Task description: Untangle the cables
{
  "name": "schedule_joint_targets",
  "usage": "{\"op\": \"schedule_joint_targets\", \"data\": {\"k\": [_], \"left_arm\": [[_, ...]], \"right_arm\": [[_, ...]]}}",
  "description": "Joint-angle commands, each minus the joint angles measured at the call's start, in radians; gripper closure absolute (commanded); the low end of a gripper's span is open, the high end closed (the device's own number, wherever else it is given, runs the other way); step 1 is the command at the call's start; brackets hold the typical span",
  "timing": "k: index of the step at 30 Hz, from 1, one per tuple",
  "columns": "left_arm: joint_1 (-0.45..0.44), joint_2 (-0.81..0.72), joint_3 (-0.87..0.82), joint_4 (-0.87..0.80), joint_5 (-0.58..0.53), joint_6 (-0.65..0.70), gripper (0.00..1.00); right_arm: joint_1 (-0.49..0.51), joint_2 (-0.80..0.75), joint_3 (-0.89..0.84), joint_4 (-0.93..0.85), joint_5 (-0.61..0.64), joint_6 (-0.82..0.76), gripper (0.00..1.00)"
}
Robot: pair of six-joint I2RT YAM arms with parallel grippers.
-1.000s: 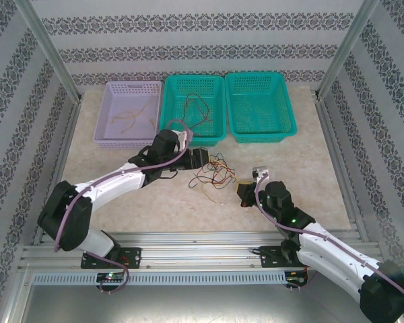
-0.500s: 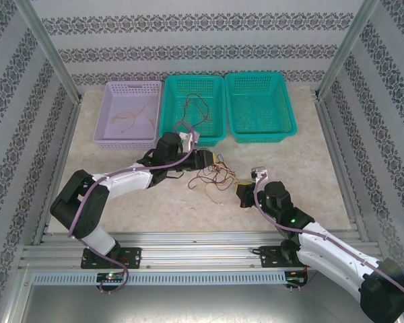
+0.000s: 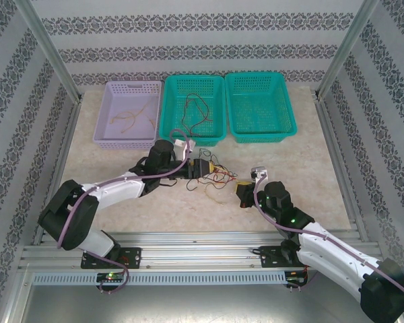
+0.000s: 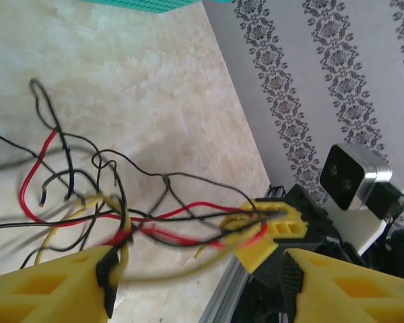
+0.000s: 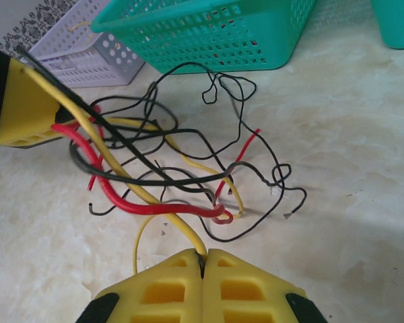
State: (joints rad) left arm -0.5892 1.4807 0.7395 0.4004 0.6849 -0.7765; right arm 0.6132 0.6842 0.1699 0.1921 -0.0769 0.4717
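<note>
While right gripper (image 5: 203,259) pinches tabletop cables (image 5: 155,208), left gripper (image 4: 196,272) agape, yellow wires (image 3: 129,120) in lilac basket (image 3: 124,142), dark wires (image 3: 196,108) in teal basket (image 3: 212,138).

High rear overview, 2 close wrist views, shared cables (image 5: 148,207)

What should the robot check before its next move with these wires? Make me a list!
1. The right gripper clamps the cables: ok, jaws shut on a yellow strand.
2. The left gripper is open to grab: ok, jaws wide apart.
3. One strand alone between the left fingers: cannot tell; several cross the gap, blurred.
4. The cables are separated: not ok; red, yellow and black loops cross in one tangle.
5. The tangle sits clear of the middle teal basket: ok, on the table in front of it.
</note>
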Motion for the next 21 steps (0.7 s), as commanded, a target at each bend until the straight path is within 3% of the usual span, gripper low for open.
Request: {"op": "schedule_joint_targets", "data": {"k": [1, 9, 15, 18, 21], "left_arm": [[0.002, -0.056, -0.01, -0.041, 0.014, 0.085, 0.34], [0.002, -0.107, 0.018, -0.238, -0.054, 0.247, 0.39], [0.006, -0.14, 0.041, -0.374, -0.281, 0.357, 0.44], [0.006, -0.168, 0.022, -0.335, -0.359, 0.343, 0.43], [0.004, -0.181, 0.021, -0.286, -0.343, 0.344, 0.41]], "right_arm": [[0.01, -0.013, -0.013, 0.038, -0.005, 0.001, 1.0], [0.011, 0.013, -0.014, 0.078, -0.06, 0.002, 1.0], [0.011, 0.015, -0.018, 0.095, -0.089, 0.003, 1.0], [0.012, 0.025, -0.018, 0.107, -0.102, 0.002, 1.0], [0.012, 0.05, -0.012, 0.12, -0.122, -0.001, 1.0]]}}
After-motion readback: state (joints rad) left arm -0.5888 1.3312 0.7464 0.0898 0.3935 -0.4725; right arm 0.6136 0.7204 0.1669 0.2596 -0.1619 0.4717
